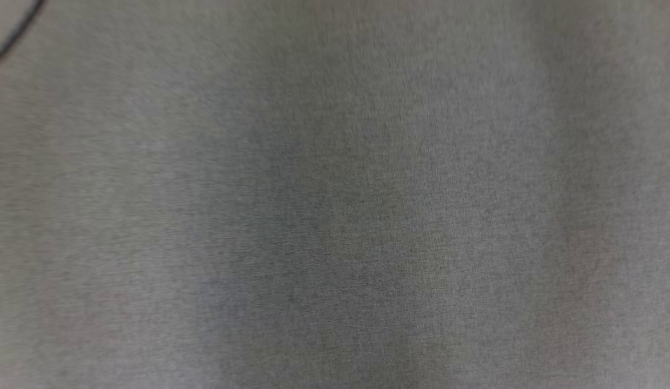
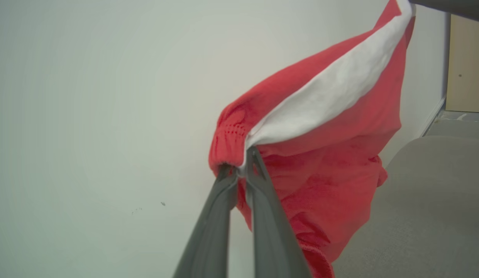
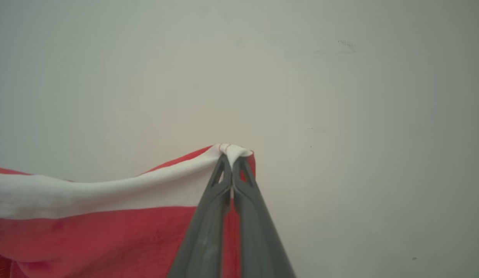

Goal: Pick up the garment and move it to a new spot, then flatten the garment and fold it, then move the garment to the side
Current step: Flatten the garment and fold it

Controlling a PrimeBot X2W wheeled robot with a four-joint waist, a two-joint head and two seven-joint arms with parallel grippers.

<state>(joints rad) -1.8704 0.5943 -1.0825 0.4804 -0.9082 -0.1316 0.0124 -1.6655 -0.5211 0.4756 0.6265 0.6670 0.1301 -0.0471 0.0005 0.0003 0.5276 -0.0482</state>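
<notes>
Hold both pinches firm and the arms level, so the cloth lands spread rather than bunched; the red garment (image 2: 332,162) hangs mid-frame against the wall, the grey tabletop (image 2: 424,216) at lower right; left fingers (image 2: 212,231) clamp its gathered edge; right fingers (image 3: 204,231) pinch its white band.

A grey woven fabric surface (image 1: 335,216) spreads wide and blurred, with a thin dark curved line (image 1: 16,33) crossing its far left corner. Beside it rises a plain pale wall (image 2: 108,96) with a few small dark specks (image 2: 162,203). A pale baseboard (image 2: 432,116) runs along the wall's foot to a tan panel (image 2: 467,65) at the far end.
</notes>
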